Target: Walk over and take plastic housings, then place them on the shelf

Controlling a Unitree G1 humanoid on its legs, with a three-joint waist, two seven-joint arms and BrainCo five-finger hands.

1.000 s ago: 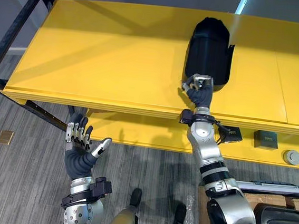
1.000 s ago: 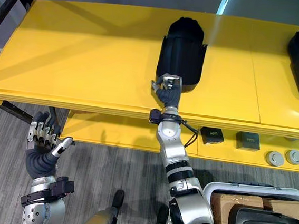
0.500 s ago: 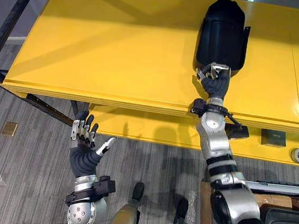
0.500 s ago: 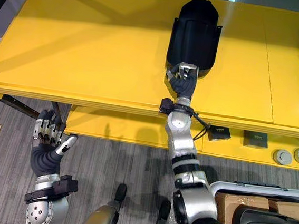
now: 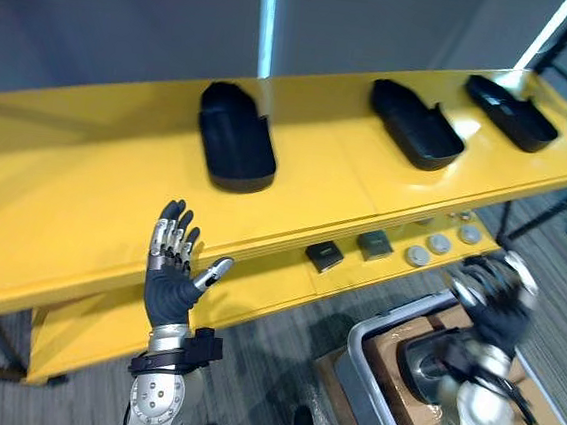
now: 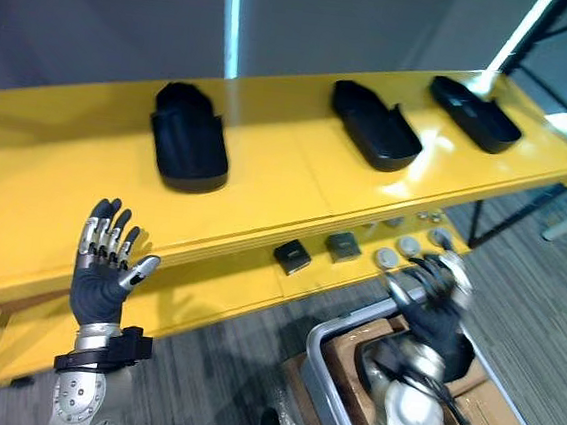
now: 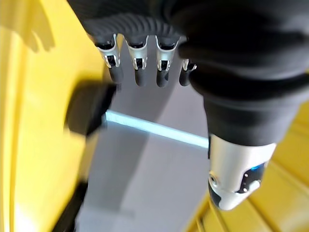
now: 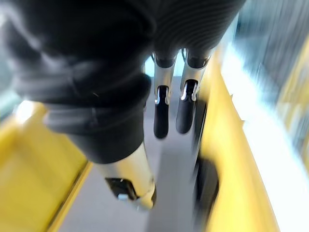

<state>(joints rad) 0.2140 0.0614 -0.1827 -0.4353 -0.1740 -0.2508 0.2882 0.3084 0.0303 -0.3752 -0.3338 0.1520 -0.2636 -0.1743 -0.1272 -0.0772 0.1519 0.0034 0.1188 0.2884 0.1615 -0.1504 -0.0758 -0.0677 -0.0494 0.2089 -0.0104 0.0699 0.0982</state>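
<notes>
Three housings lie apart on the shelf [image 5: 64, 191]: left housing [image 5: 235, 138] at upper centre, middle housing [image 5: 415, 125] and right housing [image 5: 510, 99] at upper right. The left hand [image 5: 168, 282], lower left, is spread and empty. The right hand [image 5: 491, 298], lower right over a bin [image 5: 364, 366], has loose straight fingers and holds nothing.

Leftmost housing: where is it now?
Left eye view: the leftmost housing lies on the yellow top shelf, left of the middle housing, beyond the left robot hand.
</notes>
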